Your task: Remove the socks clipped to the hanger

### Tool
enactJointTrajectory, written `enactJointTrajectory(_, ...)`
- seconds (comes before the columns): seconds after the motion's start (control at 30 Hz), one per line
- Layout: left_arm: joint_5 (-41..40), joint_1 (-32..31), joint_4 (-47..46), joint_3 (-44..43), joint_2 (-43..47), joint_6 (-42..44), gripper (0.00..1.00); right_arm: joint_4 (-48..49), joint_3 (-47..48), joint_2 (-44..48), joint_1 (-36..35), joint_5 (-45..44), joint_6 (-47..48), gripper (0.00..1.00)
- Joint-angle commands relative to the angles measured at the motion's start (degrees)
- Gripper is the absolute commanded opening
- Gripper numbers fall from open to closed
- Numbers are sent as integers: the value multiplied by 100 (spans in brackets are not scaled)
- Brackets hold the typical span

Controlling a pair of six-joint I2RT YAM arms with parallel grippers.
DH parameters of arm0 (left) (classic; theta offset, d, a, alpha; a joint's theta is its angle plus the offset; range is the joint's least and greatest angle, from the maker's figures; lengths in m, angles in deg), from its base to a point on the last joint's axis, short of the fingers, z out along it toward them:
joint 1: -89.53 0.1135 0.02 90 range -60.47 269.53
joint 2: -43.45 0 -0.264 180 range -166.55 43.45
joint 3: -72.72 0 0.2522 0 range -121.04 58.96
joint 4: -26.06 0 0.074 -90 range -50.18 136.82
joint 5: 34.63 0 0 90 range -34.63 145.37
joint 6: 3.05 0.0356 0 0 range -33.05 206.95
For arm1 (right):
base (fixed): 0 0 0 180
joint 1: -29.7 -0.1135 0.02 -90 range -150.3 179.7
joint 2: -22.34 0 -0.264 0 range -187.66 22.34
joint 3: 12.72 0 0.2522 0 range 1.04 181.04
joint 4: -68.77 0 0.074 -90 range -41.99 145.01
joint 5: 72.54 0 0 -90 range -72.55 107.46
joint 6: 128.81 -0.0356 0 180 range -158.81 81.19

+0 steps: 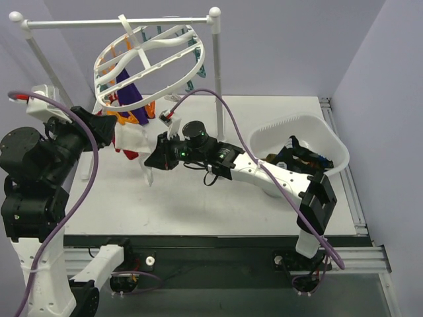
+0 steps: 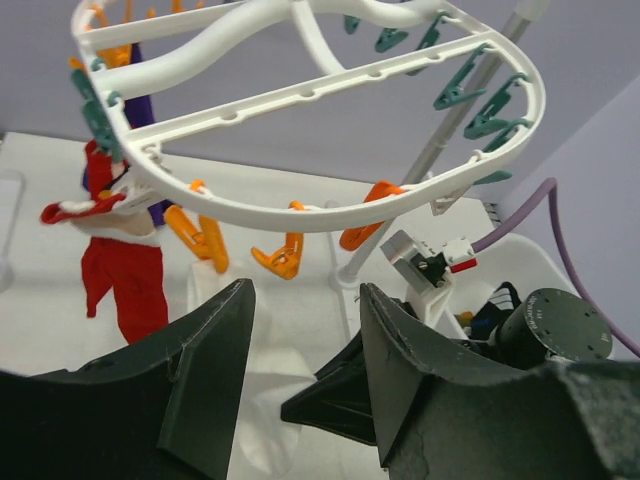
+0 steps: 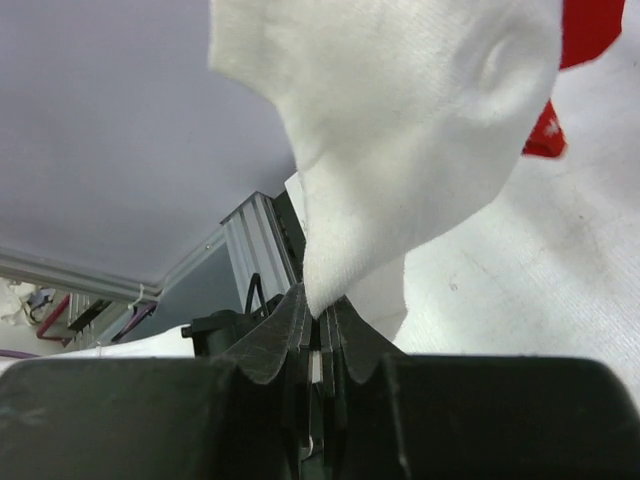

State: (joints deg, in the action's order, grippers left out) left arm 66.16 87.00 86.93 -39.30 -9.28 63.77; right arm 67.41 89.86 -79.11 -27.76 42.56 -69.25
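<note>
The white oval hanger (image 1: 149, 59) hangs tilted from the rail, with orange and teal clips along its rim (image 2: 300, 100). A purple sock (image 1: 129, 92) and a red-and-white sock (image 2: 125, 270) hang at its left side. My right gripper (image 3: 322, 315) is shut on the edge of a white sock (image 3: 400, 130), below the hanger's near rim (image 1: 131, 137). I cannot tell if that sock is still clipped. My left gripper (image 2: 305, 290) is open just under the orange clips (image 2: 280, 255), nothing between its fingers.
A white pole rail stand (image 1: 119, 23) carries the hanger, and its right post (image 1: 215, 59) stands close behind my right arm. A white basin (image 1: 330, 142) at the right holds dark and striped socks (image 1: 297, 155). A purple cable (image 1: 225, 115) arcs over the right arm.
</note>
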Motion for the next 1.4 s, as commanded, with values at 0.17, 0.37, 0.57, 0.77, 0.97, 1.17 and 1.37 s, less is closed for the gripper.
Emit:
enactJointTrajectory(0.17,-895,24,378,297,-176,542,61,200,-224,485,-29,135,-138,0)
enactJointTrajectory(0.37,-288,24,-104,884,-283,473,69,271,-260,573,-29,513,-331,0)
enactJointTrajectory(0.57,458,391,-641,1256,-335,315,81,262,-268,705,-56,689,-410,0)
enactJointTrajectory(0.77,1021,1052,-1047,1389,-238,182,79,254,-321,732,-38,882,-498,0)
enactJointTrajectory(0.97,1706,1280,-1441,1642,-150,-203,76,227,-163,688,-56,1031,-604,0)
enactJointTrajectory(1.17,2278,1439,-1810,1634,-360,-485,75,271,-303,846,-47,1040,-639,0)
enactJointTrajectory(1.37,2200,1439,-1890,1696,-361,-618,73,236,-400,995,-56,1014,-604,0)
